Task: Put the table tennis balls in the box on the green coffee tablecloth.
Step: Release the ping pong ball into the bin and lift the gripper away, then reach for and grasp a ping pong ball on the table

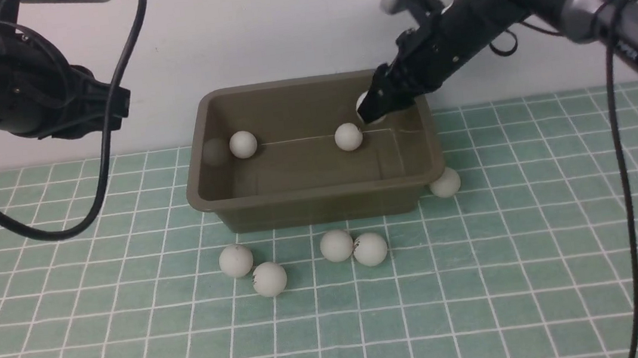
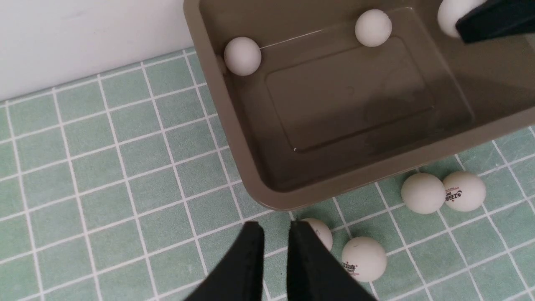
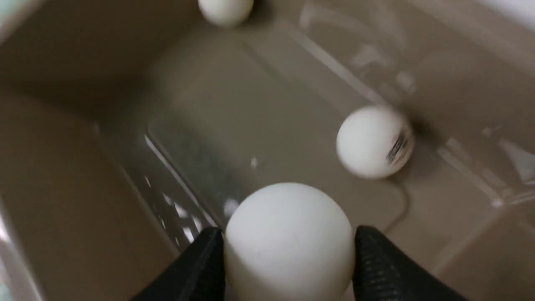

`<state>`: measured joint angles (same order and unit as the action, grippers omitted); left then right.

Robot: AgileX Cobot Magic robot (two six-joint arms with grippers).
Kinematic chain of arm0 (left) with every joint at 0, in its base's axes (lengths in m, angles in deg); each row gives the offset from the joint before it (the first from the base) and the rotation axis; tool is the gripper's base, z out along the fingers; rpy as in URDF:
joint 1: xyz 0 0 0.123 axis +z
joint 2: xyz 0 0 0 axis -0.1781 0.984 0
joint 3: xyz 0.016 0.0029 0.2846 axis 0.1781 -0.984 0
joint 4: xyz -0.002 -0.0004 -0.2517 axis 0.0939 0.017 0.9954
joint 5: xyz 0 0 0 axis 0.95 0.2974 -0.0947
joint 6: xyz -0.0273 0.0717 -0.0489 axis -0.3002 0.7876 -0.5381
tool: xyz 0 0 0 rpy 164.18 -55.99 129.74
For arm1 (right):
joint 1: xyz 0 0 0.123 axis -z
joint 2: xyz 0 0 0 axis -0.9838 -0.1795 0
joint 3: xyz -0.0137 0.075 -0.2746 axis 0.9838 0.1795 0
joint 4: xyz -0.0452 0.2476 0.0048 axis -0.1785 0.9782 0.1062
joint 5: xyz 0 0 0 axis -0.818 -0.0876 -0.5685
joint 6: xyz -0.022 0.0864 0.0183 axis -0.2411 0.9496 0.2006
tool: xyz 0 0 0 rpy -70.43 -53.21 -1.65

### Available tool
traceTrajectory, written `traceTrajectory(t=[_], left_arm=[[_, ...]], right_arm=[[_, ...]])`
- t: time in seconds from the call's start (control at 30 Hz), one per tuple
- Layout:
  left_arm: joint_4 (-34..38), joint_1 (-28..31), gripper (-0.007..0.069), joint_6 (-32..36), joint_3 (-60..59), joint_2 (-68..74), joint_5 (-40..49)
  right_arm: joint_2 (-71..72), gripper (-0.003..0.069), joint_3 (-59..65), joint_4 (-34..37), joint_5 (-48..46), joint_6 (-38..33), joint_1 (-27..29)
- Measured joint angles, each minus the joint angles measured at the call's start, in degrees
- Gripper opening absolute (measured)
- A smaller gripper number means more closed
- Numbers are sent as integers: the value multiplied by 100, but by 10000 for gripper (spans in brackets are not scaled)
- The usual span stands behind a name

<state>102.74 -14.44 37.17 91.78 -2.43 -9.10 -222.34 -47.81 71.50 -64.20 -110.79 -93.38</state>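
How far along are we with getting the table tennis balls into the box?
Done: two balls lie in the box. In hand: one more ball, pinched by the right gripper over the box. Left: five on the cloth, four in front of the box and one beside its right side. The left gripper holds nothing.

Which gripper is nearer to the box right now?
The right. The right gripper is over the box, holding a ball inside its far right corner; the left gripper hangs outside, off the box's left side.
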Motion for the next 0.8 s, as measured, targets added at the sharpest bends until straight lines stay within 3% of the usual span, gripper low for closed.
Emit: traceTrajectory(t=[0.27,0.8], left_arm=[[0,0,72,4,0,13,0],[0,0,72,4,0,13,-189]], right_arm=[[15,500,0,-521,-54,17,-104],[1973,482,0,-563,-96,296,1176]])
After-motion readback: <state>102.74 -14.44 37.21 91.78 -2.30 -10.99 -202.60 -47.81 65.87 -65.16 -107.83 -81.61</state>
